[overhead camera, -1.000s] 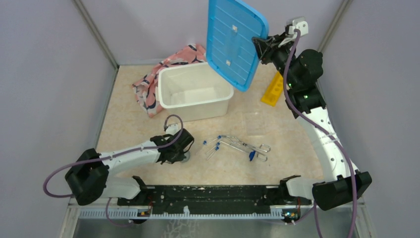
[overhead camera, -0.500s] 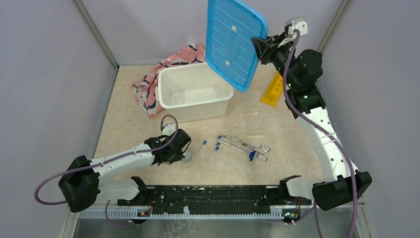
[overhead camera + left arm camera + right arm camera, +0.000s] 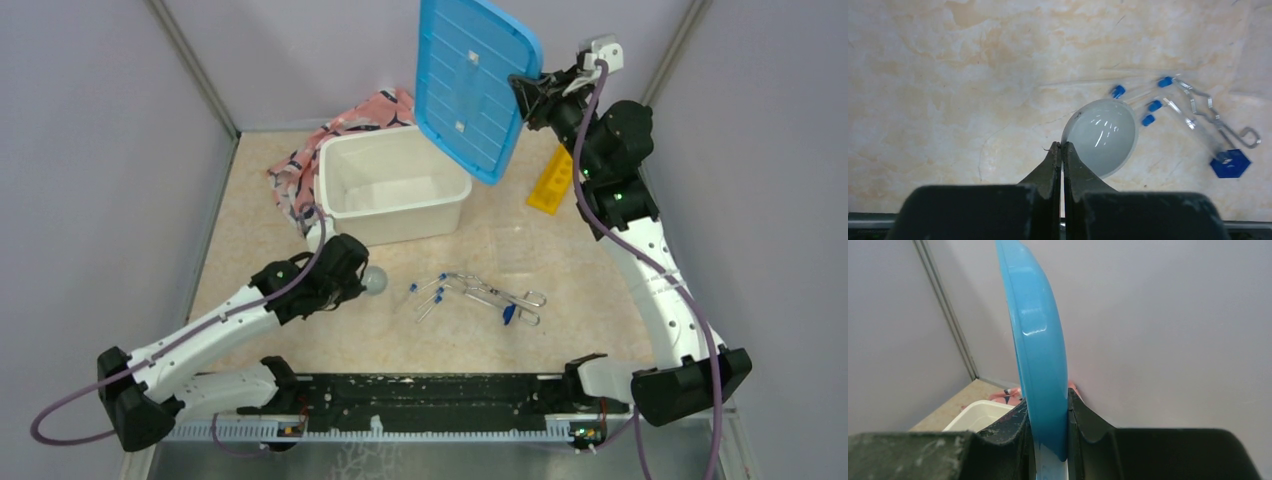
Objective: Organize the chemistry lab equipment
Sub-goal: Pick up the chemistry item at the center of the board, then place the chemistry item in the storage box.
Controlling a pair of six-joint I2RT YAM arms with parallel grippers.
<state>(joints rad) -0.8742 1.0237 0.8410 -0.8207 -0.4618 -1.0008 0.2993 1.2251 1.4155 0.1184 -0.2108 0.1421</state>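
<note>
We see the left gripper (image 3: 1062, 146) with its two fingers pressed fully together, and their tips pinch the edge of the small whitish dish (image 3: 1103, 137). The dish is in front of the white bin (image 3: 400, 225), below its left corner in the top view. It is lifted off the table. The right gripper (image 3: 1048, 412) is clamped on the rim of the blue lid (image 3: 472, 85) and holds it raised and tilted over the right end of the bin.

The thin clear tubes with blue caps (image 3: 430, 295) lie on the table in front of the bin. The silver tongs (image 3: 492, 293) lie to the right of them, and a blue hexagonal piece (image 3: 1230, 163) is at the tongs' far end. The long yellow rack (image 3: 552, 180) lies to the right of the bin, apart from it. The pink patterned cloth (image 3: 298, 180) is bunched at the left side of the bin.
</note>
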